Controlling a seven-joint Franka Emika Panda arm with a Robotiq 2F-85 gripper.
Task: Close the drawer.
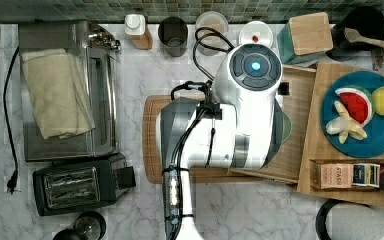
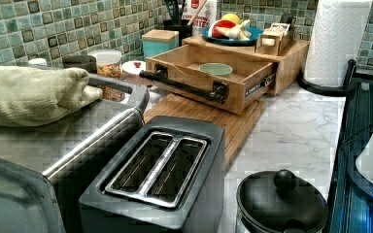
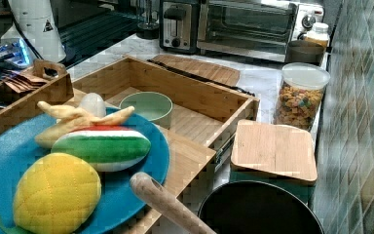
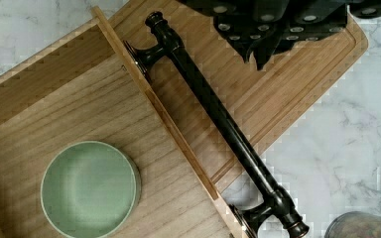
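1. Risk of a skewed push comes first: the drawer [image 2: 209, 80] stands pulled well out of the wooden stand [image 2: 291, 53], and pressure near one end of its dark bar handle [image 4: 218, 119] could, I judge, twist it on its side rails and jam it.
2. A green bowl [image 4: 90, 188] sits loose on the drawer's floor; a hard shove could slide it against a wall or tip it.
3. The drawer front hangs over the grooved cutting board [image 4: 287, 84]; if the gripper comes in too low, it may catch the board instead of the front panel.
4. The blue plate [image 3: 0, 165] of toy fruit on top of the stand could shift if the drawer slams home.
5. In the wrist view, the gripper [image 4: 265, 37] hangs over the cutting board, just beyond the handle on the side away from the drawer's inside, apart from the handle and touching nothing.
6. Its dark fingers hold nothing, but I cannot tell whether they are spread or together.
7. In the top view the arm [image 1: 245, 110] covers the drawer, which lies between the cutting board and the stand on the marble table [image 1: 260, 210].
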